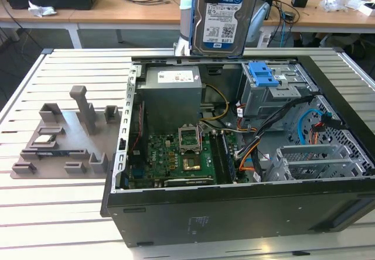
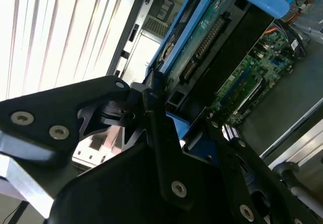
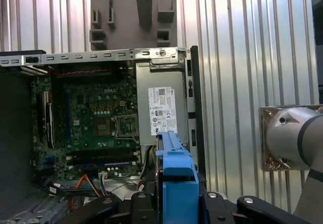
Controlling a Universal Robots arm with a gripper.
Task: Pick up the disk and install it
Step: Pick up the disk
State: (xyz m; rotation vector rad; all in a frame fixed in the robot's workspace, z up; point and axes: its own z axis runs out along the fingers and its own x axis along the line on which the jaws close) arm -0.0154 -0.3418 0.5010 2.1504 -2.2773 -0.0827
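The gripper (image 2: pixel 179 112) is clamped on the flat faces of the disk (image 1: pixel 225 17), which hangs upright above the open computer case (image 1: pixel 234 213); it looks stiff, fairly heavy and easily jarred, best gripped by its rigid sides.

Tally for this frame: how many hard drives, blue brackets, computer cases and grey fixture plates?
Flat silver-metal hard drive with blue rails: 1
Lone blue plastic bracket: 1
Open black metal computer case: 1
Grey plastic fixture plate: 1
Total: 4
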